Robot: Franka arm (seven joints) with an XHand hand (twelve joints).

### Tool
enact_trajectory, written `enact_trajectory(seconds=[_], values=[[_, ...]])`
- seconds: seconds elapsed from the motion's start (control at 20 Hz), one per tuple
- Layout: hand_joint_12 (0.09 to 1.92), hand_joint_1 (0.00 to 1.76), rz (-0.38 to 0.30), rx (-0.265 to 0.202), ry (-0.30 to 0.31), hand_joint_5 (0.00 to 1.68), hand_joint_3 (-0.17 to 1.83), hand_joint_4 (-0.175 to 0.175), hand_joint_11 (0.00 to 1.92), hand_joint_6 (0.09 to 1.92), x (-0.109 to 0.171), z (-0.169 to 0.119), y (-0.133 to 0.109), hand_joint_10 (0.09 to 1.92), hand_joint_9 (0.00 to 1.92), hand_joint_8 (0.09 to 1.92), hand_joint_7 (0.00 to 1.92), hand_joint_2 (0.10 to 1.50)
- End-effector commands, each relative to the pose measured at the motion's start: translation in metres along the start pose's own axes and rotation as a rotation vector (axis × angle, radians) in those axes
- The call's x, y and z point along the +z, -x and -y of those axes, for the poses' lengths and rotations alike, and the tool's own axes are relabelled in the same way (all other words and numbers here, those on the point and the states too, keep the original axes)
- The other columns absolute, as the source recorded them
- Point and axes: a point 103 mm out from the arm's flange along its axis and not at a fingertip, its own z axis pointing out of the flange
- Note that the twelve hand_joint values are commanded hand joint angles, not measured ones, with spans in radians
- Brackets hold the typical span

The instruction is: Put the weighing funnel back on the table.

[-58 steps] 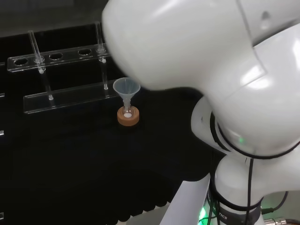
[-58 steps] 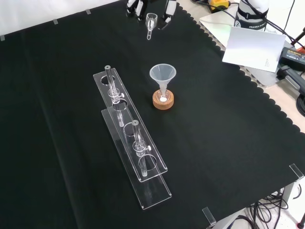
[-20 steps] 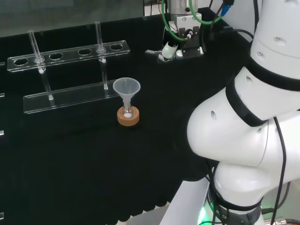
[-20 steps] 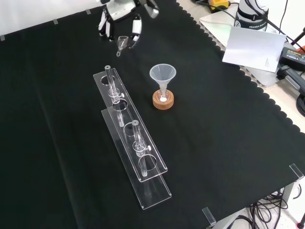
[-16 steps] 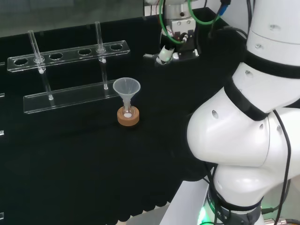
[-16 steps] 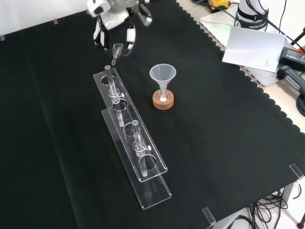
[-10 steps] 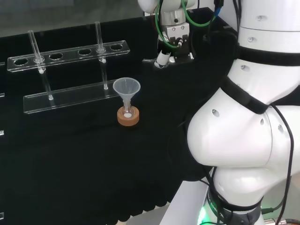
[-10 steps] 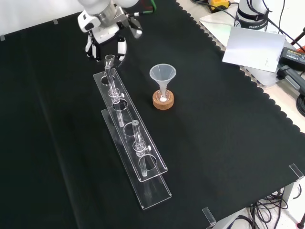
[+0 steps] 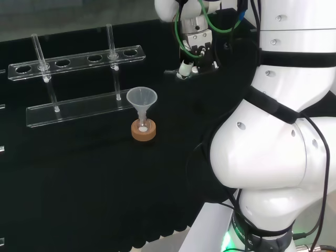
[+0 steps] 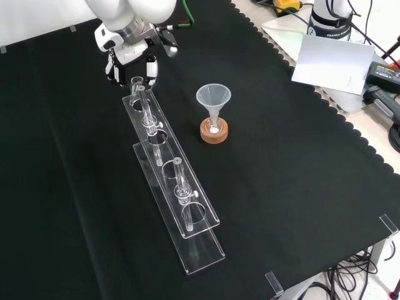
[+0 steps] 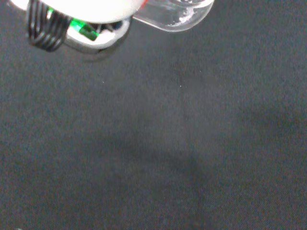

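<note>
we see the black and white robot hand pinching the small clear weighing funnel by the far end of the clear plastic tube rack, and judge it should reach bare black cloth, lower gently, then let go.

Nothing readable here, tbh. In the front view there's a speck of pale print on the black band round the white arm's base, and a faint little mark on the white folded sheet of paper just beside it. Both are way too small to make out. In the head view, that band shows a scrap of lettering low down, and it can't be read there either.
</note>
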Motion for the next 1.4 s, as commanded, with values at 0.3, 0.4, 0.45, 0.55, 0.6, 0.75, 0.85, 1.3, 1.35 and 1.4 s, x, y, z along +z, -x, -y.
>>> enact_trajectory(seconds=[0.3,0.4,0.45,0.55,0.6,0.75,0.85,1.3,1.35,1.4], values=[[1.01,1.13,0.038,-0.034,-0.037,1.34,0.64,0.175,0.84,0.55,0.021,-0.017,-0.015,0.24,1.03,0.68,0.6,0.64],[1.01,1.13,0.043,-0.037,-0.042,1.34,0.64,0.175,0.85,0.55,0.024,-0.019,-0.017,0.24,1.03,0.68,0.6,0.64],[1.01,1.13,0.043,-0.038,-0.044,1.34,0.64,0.175,0.85,0.55,0.025,-0.02,-0.018,0.24,1.03,0.68,0.6,0.64],[1.01,1.13,0.047,-0.041,-0.049,1.34,0.64,0.175,0.85,0.55,0.027,-0.022,-0.02,0.24,1.03,0.68,0.6,0.64],[1.0,1.13,0.049,-0.043,-0.052,1.34,0.64,0.175,0.85,0.55,0.028,-0.023,-0.021,0.24,1.03,0.68,0.6,0.64],[1.0,1.13,0.052,-0.047,-0.06,1.34,0.64,0.175,0.85,0.55,0.033,-0.025,-0.023,0.24,1.03,0.68,0.6,0.64],[1.0,1.13,0.057,-0.046,-0.063,1.34,0.64,0.175,0.85,0.55,0.033,-0.025,-0.024,0.24,1.03,0.68,0.6,0.64],[1.0,1.13,0.053,-0.055,-0.077,1.34,0.64,0.175,0.85,0.55,0.042,-0.03,-0.031,0.24,1.03,0.68,0.6,0.64],[1.0,1.13,0.053,-0.055,-0.077,1.34,0.64,0.175,0.85,0.55,0.042,-0.03,-0.032,0.24,1.03,0.68,0.6,0.64],[1.0,1.13,0.054,-0.056,-0.078,1.34,0.64,0.175,0.85,0.55,0.042,-0.03,-0.033,0.24,1.03,0.68,0.6,0.64]])
